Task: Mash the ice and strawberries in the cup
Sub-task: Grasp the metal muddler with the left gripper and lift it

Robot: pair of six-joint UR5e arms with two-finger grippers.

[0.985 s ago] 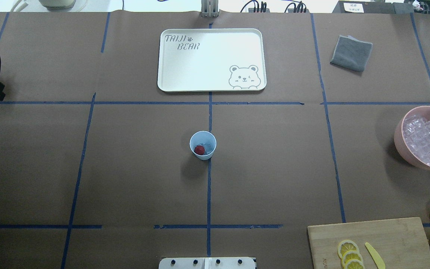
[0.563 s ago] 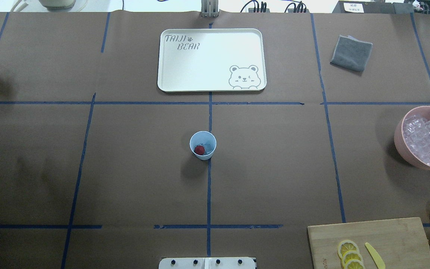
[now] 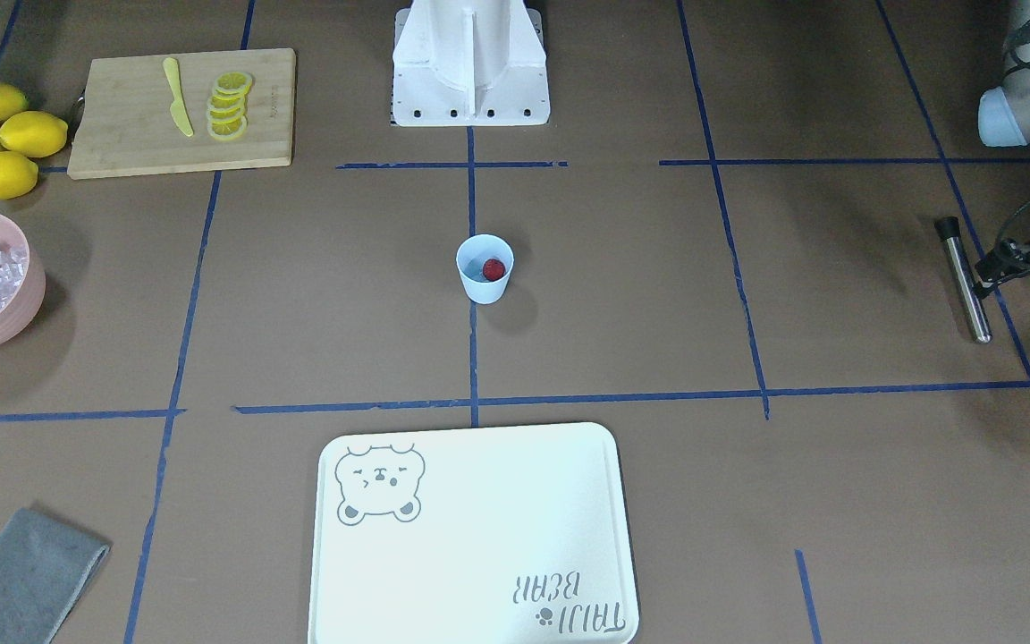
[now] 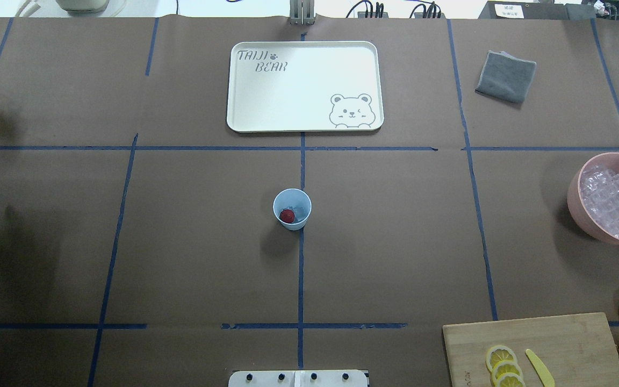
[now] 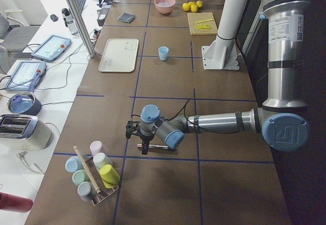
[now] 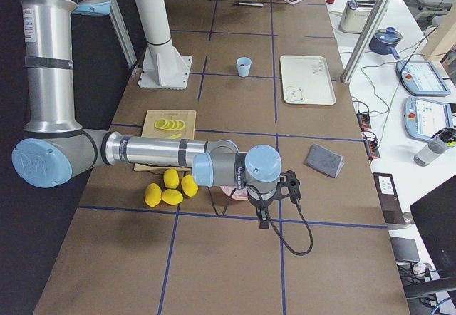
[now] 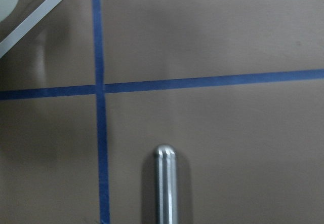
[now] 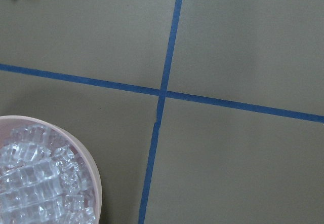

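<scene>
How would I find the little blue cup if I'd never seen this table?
Start at the big white bear tray. Follow the blue tape line leading away from it to the small pale blue cup, standing alone mid-table. Unlike the wide pink bowl, it holds one red strawberry.

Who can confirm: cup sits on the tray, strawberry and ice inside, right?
Not on the tray. The cup stands on the table, on the centre tape line, well apart from the tray; the overhead exterior view shows it. Strawberry and ice inside: correct.
</scene>
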